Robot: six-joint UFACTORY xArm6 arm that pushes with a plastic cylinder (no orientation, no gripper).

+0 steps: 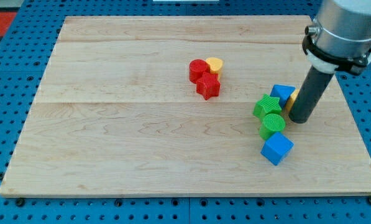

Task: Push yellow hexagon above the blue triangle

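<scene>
No readable text, label or number anywhere in view.

single view, high, angled down, board (110, 143)

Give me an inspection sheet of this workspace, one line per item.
Surface: wooden board on a blue pegboard.
Job's things: blue triangle beside my tip; yellow hexagon mostly hidden behind the rod.
Clutter: red cylinder, red star and yellow heart clustered mid-board; green star, green cylinder, blue cube at the view's right.
Pincer: none fitted.
Cables: nothing seen.
Surroundings: red strip at the view's top left.
</scene>
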